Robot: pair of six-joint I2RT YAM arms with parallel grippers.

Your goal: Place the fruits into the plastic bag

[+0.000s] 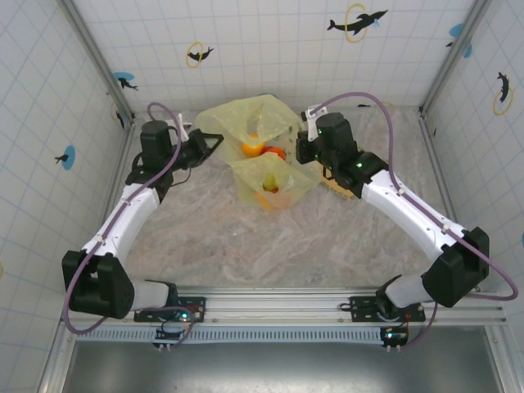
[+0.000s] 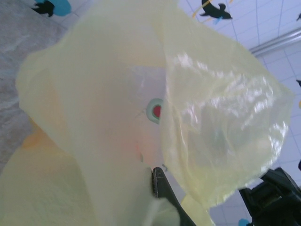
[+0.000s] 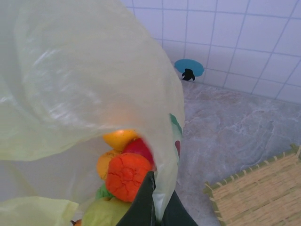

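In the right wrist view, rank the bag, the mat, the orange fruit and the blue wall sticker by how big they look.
1. bag
2. mat, though cut off by the frame
3. orange fruit
4. blue sticker, which is farther away, so this is apparent size only

Shows the plastic bag (image 1: 246, 119) as translucent yellow-green with pale glints, bearing a small green-ringed red print in the left wrist view. Shows the fruits (image 3: 127, 174) through the bag's open mouth: rough orange, glossy red, yellow and green in the right wrist view; orange, red and a yellow-green pear shape from above. Renders the woven mat (image 3: 258, 188), right of the bag, straw-coloured with a greenish edge. Marbles the table (image 1: 246, 237) in grey and white. Tiles the walls (image 1: 270, 33) white with pale blue grid lines, blue discs, orange rings and dark fish prints. Paints the arms (image 1: 131, 213) white with black joints, trailing purple cables (image 1: 385, 106).
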